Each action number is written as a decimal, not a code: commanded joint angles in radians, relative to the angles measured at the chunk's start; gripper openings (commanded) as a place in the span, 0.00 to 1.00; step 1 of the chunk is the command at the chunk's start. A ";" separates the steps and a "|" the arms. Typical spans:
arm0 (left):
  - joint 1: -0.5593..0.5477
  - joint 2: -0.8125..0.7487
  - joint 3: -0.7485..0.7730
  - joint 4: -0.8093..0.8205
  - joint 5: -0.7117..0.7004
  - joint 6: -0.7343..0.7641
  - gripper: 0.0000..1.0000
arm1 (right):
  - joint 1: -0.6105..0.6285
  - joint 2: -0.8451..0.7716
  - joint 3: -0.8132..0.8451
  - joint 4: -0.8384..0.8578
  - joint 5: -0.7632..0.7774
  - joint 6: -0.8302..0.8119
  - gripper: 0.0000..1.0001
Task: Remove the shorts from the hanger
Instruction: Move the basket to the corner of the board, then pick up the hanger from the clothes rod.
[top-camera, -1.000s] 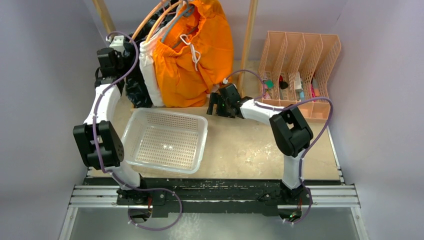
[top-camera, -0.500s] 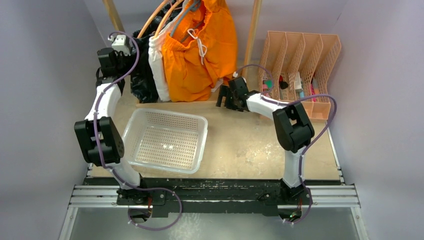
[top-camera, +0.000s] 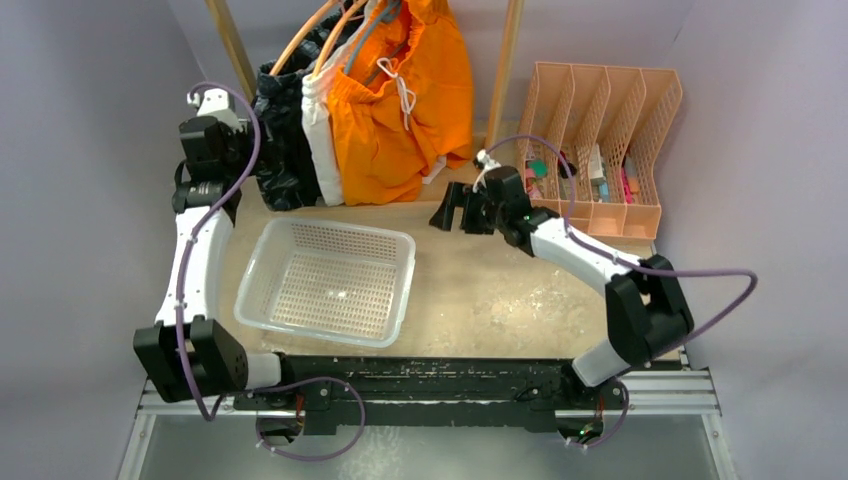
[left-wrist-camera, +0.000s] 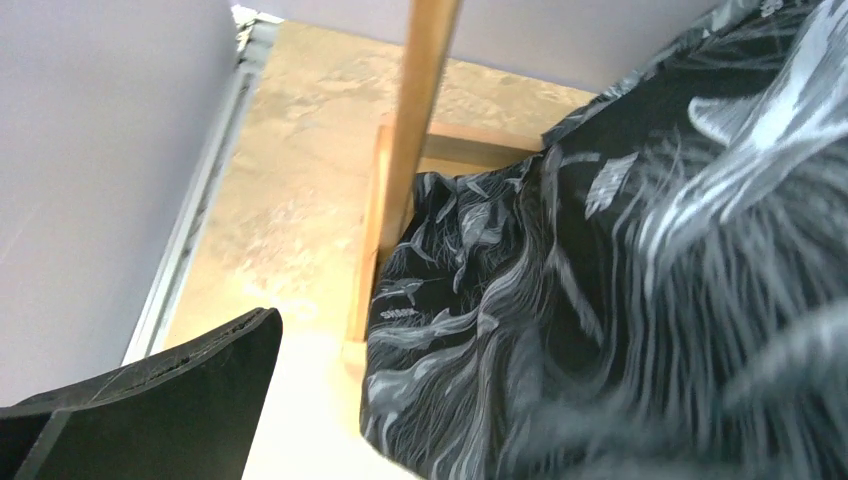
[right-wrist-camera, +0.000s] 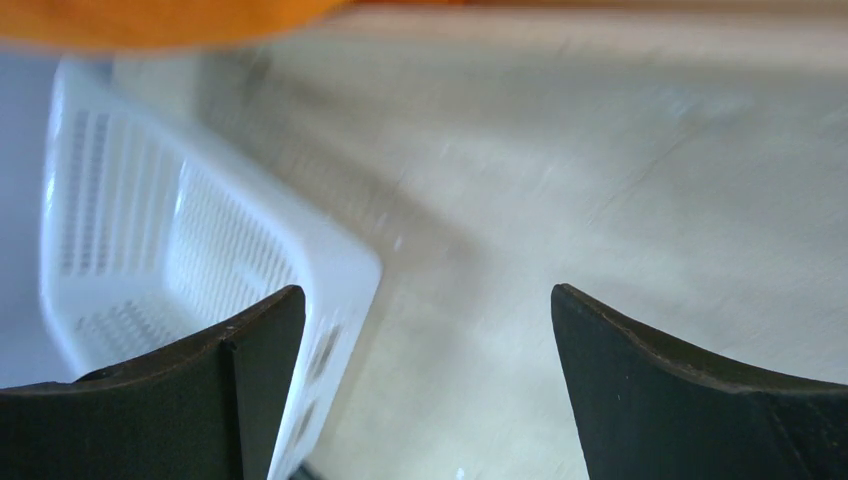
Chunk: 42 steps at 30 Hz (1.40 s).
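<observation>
Several pairs of shorts hang side by side from hangers (top-camera: 322, 35) on a wooden rack at the back: bright orange shorts (top-camera: 400, 110) with a white drawstring, white shorts (top-camera: 322, 150), and black-grey patterned shorts (top-camera: 283, 140). My left gripper (top-camera: 222, 150) is just left of the patterned shorts (left-wrist-camera: 620, 280), which fill the right of the left wrist view. Only one of its fingers (left-wrist-camera: 150, 400) shows, standing wide with nothing against it. My right gripper (top-camera: 455, 210) is open and empty (right-wrist-camera: 428, 300), over the table, below the hem of the orange shorts (right-wrist-camera: 150, 20).
A white perforated basket (top-camera: 325, 280) sits on the table in front of the rack; its corner (right-wrist-camera: 340, 270) is beside my right gripper's left finger. A peach divider rack (top-camera: 600, 130) stands at the back right. Wooden posts (top-camera: 503, 60) (left-wrist-camera: 415, 120) flank the shorts.
The shorts have swung back towards the rack. My left gripper has moved a little towards the front, still beside them. The right arm's elbow has swung out to the right, its gripper rising and staying open.
</observation>
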 joint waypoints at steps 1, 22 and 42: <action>0.003 -0.115 -0.055 -0.145 -0.209 -0.083 1.00 | 0.050 -0.124 -0.176 0.139 -0.286 0.095 0.93; 0.003 -0.528 -0.121 -0.533 -0.453 -0.428 1.00 | 0.428 0.189 0.201 0.086 -0.250 0.170 0.94; 0.002 -0.745 -0.349 -0.561 -0.070 -0.575 0.96 | 0.312 -0.052 0.598 -0.076 0.232 0.043 0.71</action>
